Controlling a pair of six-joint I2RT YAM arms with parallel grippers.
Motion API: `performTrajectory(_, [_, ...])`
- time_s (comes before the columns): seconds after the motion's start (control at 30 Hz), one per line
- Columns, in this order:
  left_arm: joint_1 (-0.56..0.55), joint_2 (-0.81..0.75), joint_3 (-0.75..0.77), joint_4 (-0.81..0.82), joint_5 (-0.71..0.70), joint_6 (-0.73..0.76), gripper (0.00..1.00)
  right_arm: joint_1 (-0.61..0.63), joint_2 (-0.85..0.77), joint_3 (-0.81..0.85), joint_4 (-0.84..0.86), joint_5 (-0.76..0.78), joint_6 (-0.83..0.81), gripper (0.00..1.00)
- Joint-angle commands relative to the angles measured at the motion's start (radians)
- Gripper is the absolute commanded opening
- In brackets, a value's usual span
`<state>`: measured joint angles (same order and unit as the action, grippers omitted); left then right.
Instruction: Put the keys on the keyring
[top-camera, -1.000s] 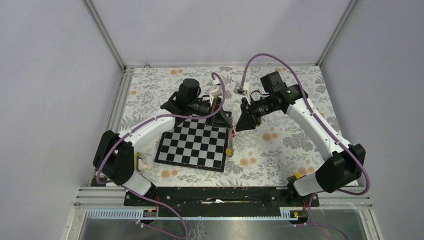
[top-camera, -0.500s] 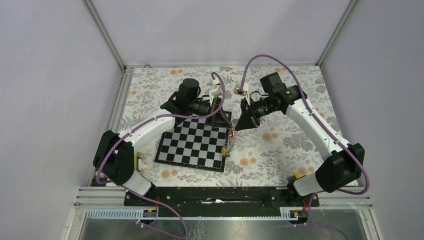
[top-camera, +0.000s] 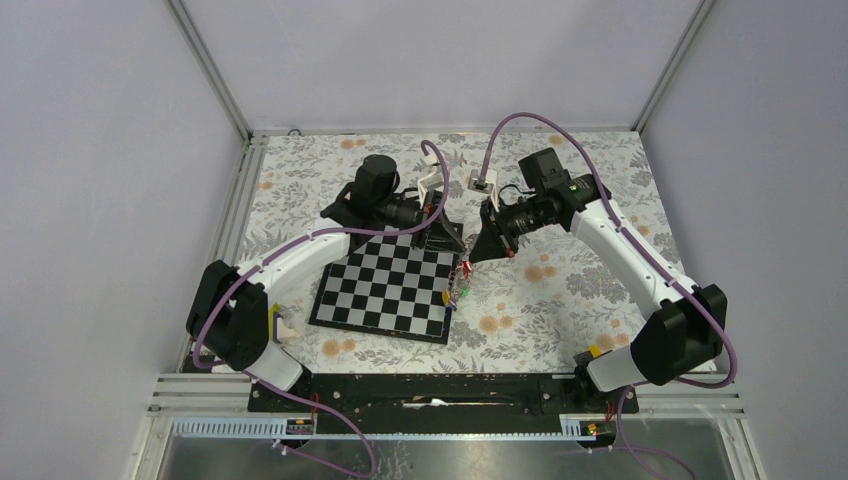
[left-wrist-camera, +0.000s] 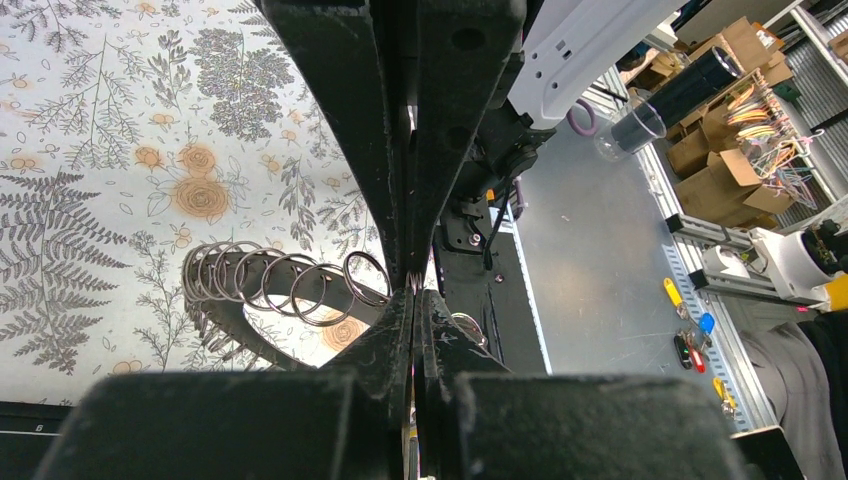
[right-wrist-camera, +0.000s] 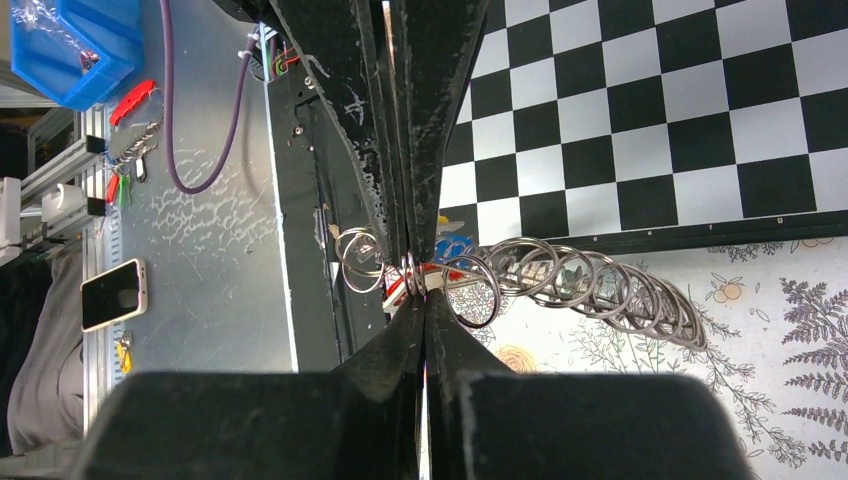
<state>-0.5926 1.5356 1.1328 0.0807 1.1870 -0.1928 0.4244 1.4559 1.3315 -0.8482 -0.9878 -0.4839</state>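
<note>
My left gripper (top-camera: 452, 240) and right gripper (top-camera: 478, 248) meet tip to tip above the chessboard's far right corner. Both are shut on thin grey wire, the keyring, seen edge-on at the left tips (left-wrist-camera: 413, 287) and the right tips (right-wrist-camera: 415, 278). A row of several small metal rings (right-wrist-camera: 580, 282) is strung along it; they also show in the left wrist view (left-wrist-camera: 275, 287). The keys (top-camera: 459, 283) hang in a bunch below the grippers, with red, yellow and green tags. A red tag (right-wrist-camera: 397, 288) and a blue tag (right-wrist-camera: 452, 245) show behind the right tips.
The chessboard (top-camera: 385, 285) lies on the flowered cloth (top-camera: 560, 290), under and left of the hanging bunch. A white connector (top-camera: 483, 181) on the purple cable hangs behind the right wrist. Metal frame rails (top-camera: 240, 200) border the table.
The right gripper has shut, while the left gripper has stayed shut. The key bunch, partly resting low by the board's right edge a second ago, is still low beneath them.
</note>
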Motion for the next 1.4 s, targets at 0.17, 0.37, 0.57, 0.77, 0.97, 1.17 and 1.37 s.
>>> performTrajectory(0.17, [0.013, -0.039, 0.014, 0.143, 0.046, -0.055, 0.0, 0.002, -0.039, 0.024, 0.019, 0.006, 0.019, 0.22])
performTrajectory(0.37, [0.022, -0.042, -0.012, 0.224, 0.058, -0.123, 0.0, -0.005, -0.08, 0.061, -0.006, 0.009, -0.006, 0.26])
performTrajectory(0.57, [0.024, -0.042, -0.019, 0.254, 0.062, -0.147, 0.0, -0.013, -0.095, 0.085, -0.008, 0.018, -0.012, 0.27])
performTrajectory(0.77, [0.024, -0.042, -0.028, 0.288, 0.064, -0.179, 0.0, -0.013, -0.087, 0.078, 0.015, -0.002, 0.001, 0.29])
performTrajectory(0.97, [0.024, -0.04, -0.031, 0.298, 0.066, -0.187, 0.0, -0.013, -0.085, 0.066, 0.057, 0.004, 0.026, 0.29])
performTrajectory(1.17, [0.024, -0.038, -0.034, 0.308, 0.068, -0.193, 0.0, -0.013, -0.087, 0.056, 0.077, 0.037, 0.036, 0.29])
performTrajectory(1.37, [0.024, -0.04, -0.039, 0.315, 0.071, -0.198, 0.0, -0.013, -0.106, 0.043, 0.079, 0.077, 0.023, 0.28])
